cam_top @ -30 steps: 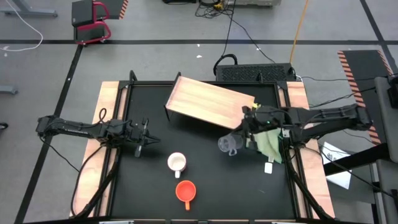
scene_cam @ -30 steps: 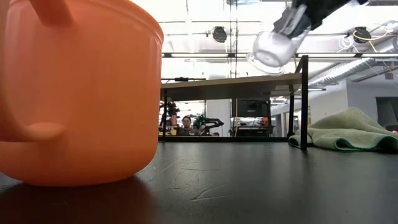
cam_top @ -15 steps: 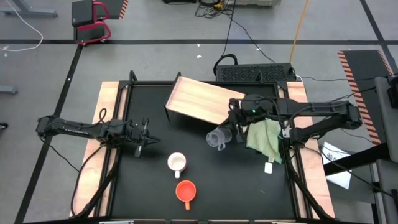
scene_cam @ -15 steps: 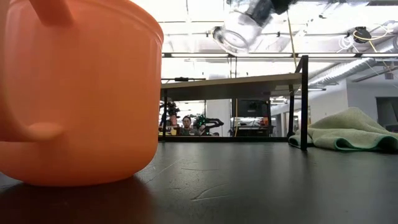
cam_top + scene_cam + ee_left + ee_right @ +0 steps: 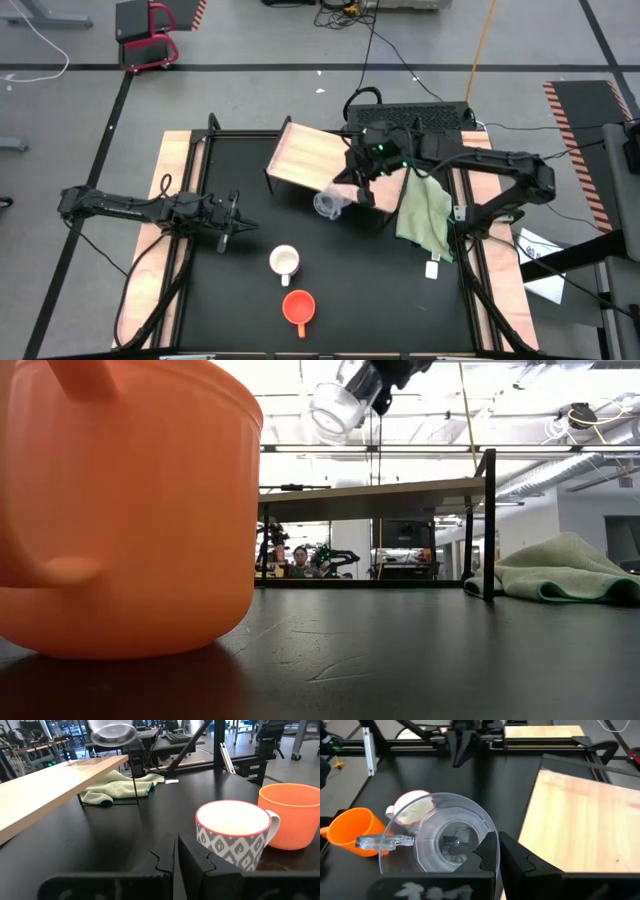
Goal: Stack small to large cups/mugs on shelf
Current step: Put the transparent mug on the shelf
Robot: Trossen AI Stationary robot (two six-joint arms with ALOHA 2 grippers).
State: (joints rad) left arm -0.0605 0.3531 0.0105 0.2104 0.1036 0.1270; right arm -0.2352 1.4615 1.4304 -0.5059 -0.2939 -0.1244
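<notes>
My right gripper (image 5: 350, 192) is shut on the small clear cup (image 5: 329, 203), high over the near edge of the wooden shelf (image 5: 312, 160). The right wrist view looks into the cup's open mouth. The white patterned mug (image 5: 285, 261) and the orange mug (image 5: 298, 306) stand upright on the black table, mouths up. My left gripper (image 5: 232, 222) waits shut at the table's left side, aimed at the white mug (image 5: 232, 837), touching nothing. My right gripper pinches the clear cup's wall (image 5: 481, 845) between its two fingers, on the side opposite the handle (image 5: 385, 841). The fingers slant down from the table's far right. The cup is lifted clear of shelf and table, tipped on its side (image 5: 335, 405).
A green cloth (image 5: 425, 215) lies on the table just right of the shelf. The shelf stands on thin black legs (image 5: 488, 525) at the table's far middle. The orange mug (image 5: 120, 510) fills the low view's left. Pale wooden strips run along both sides of the table.
My right gripper has carried the clear cup up and toward the table's left and far edge, from beside the green cloth to above the shelf's near edge. The cup has stayed tipped on its side in the hold.
</notes>
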